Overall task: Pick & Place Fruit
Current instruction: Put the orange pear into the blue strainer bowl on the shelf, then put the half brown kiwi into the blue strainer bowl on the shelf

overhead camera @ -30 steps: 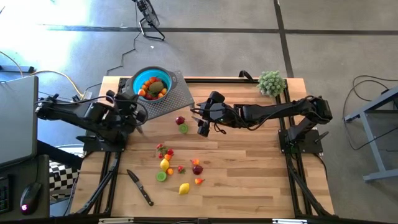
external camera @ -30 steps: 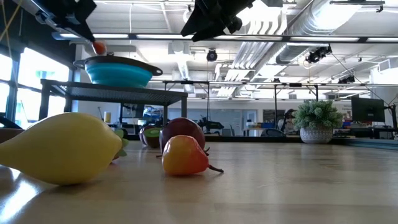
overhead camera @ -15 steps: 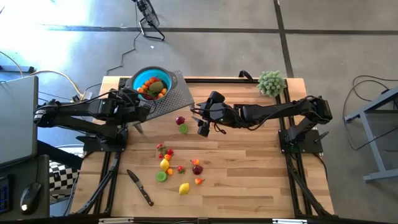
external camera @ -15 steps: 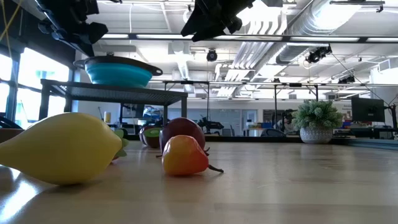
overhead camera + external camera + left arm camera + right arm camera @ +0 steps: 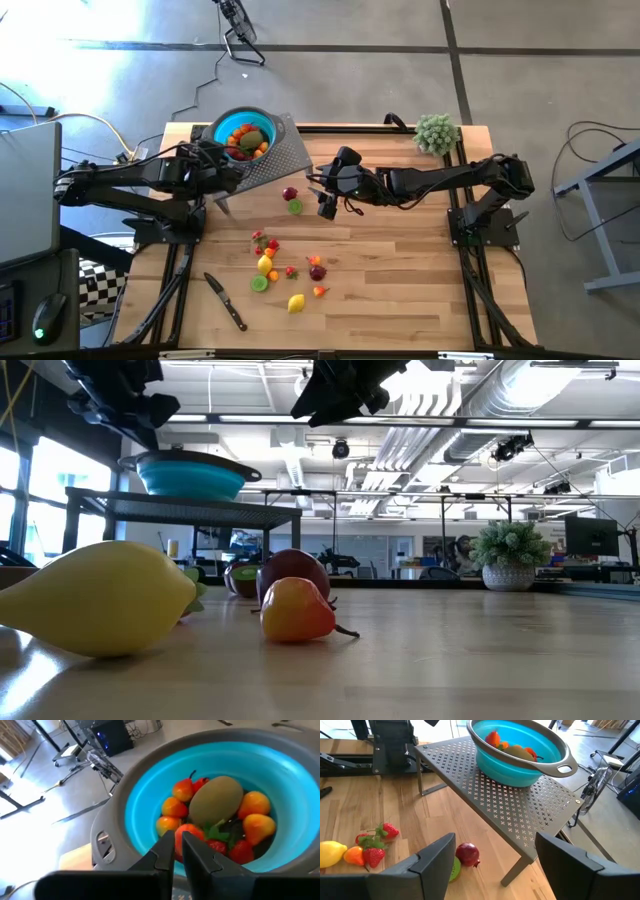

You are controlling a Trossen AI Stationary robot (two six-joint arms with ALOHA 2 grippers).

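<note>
Above the teal collapsible bowl [image 5: 215, 795] on its perforated grey metal stand [image 5: 520, 802], the left gripper [image 5: 177, 851] hovers with its fingers drawn together and empty, apparently just past a drop-off. Several small toy fruits [image 5: 220, 822] already fill the bowl; a scatter of others [image 5: 285, 268] lies mid-bench, with 1 maroon fruit [image 5: 467, 854] and 1 lime slice [image 5: 295, 207] just beside the stand. The right gripper [image 5: 492, 865] hangs to the right of those 2, fingers spread wide, likely lining up a pickup.
</note>
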